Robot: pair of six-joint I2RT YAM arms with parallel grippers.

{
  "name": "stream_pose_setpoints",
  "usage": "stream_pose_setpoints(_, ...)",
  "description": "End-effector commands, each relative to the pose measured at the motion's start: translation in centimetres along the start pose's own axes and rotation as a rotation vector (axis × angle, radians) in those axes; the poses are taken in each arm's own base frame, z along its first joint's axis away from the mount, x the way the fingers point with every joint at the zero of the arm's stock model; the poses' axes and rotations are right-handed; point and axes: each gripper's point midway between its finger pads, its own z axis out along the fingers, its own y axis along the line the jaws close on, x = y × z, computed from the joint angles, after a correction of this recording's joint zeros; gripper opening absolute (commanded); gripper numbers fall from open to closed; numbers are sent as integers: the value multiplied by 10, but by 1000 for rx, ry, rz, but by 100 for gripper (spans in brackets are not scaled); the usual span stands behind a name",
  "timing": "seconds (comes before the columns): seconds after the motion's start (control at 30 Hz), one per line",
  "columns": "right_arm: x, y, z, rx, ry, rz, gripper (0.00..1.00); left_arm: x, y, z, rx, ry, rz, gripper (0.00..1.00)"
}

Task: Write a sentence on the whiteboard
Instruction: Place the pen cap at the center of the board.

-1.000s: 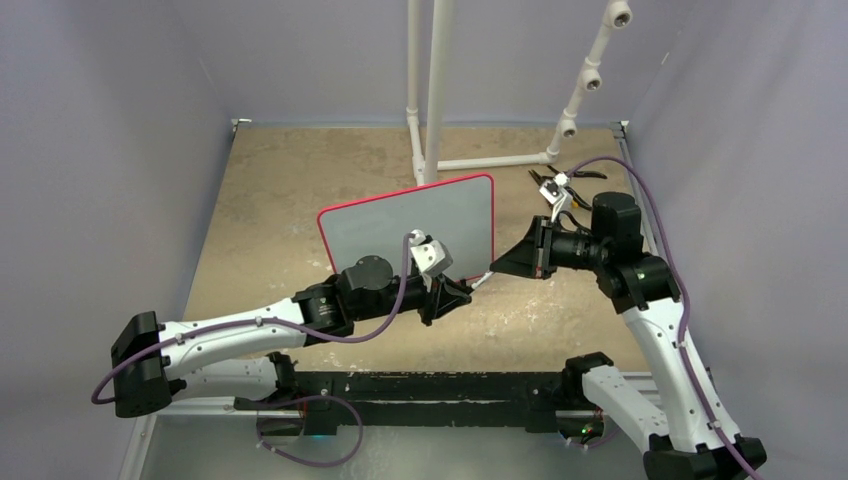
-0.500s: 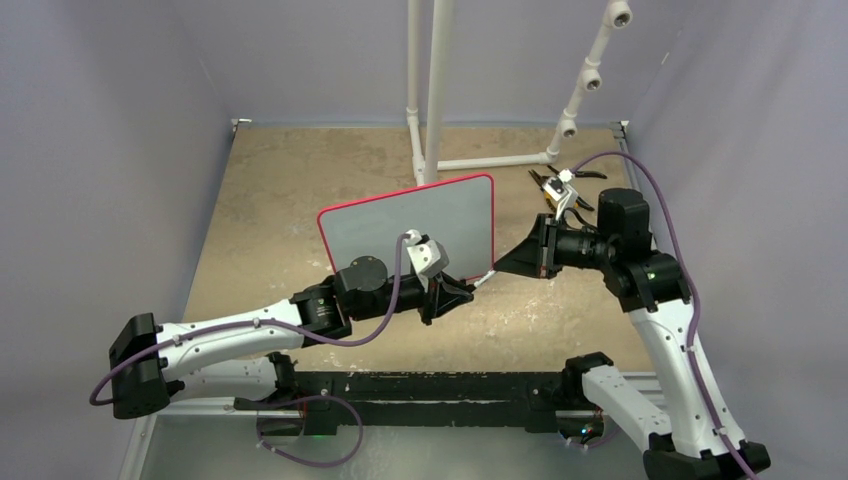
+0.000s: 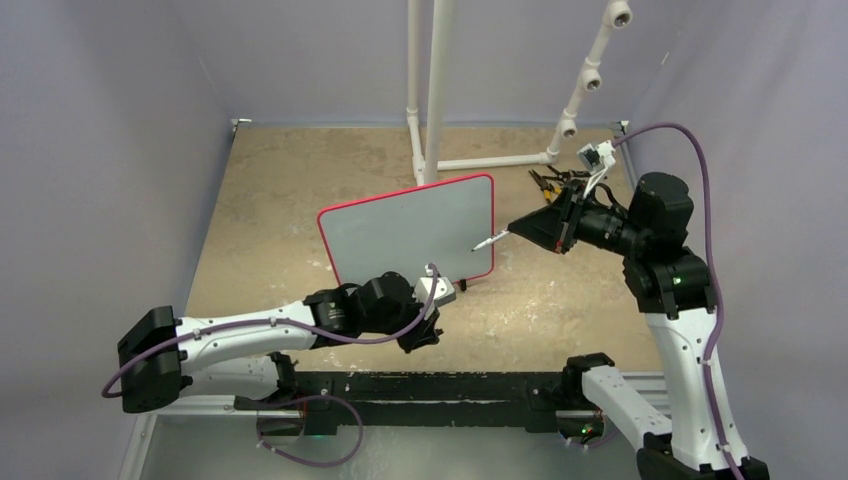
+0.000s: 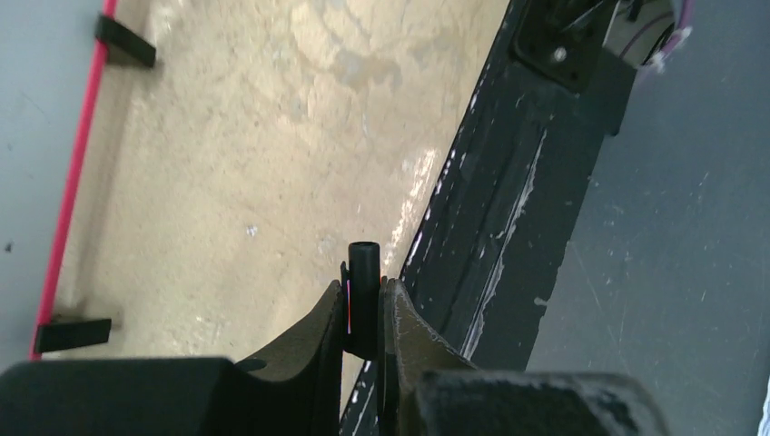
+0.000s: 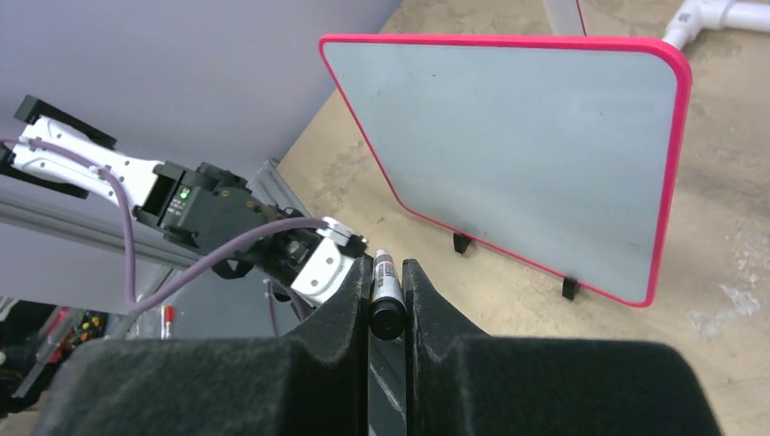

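Pale lilac walls box in a mottled tan desk, with a white pipe frame at the back. Your right hand is clamped tight on a black marker, its tip aimed at the whiteboard but short of it, not touching. Your left hand is pinched shut on a small black cap, low over the desk near the front rail. The whiteboard stands upright on its two feet mid-desk, face blank — no part of the sentence is on it yet.

You look to be between uncapping and the first stroke. Next you need to bring the tip to the upper left of the board and press lightly enough that the board does not tip back or slide.

A second ago both hands sat close together at the board's lower right corner. Since then the left has dropped back toward you with the cap, and the right has lifted and drawn away to the right — the board itself has not shifted.
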Motion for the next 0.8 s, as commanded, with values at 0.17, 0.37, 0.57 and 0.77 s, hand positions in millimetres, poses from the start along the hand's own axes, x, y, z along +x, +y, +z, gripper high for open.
stream_pose_setpoints(0.17,0,-4,0,-4,-30,-102,0,-83,-33,-15,80,-138,-64,23)
stream_pose_setpoints(0.37,-7,-29,0,129,-89,-106,0,-58,-12,-6,-15,-67,-65,22)
stream_pose_setpoints(0.57,-4,-44,-2,201,-106,-99,0,-34,7,12,-97,-19,-115,27)
stream_pose_setpoints(0.77,1,-54,-3,245,-94,-102,0,-29,7,18,-98,-17,-147,37)
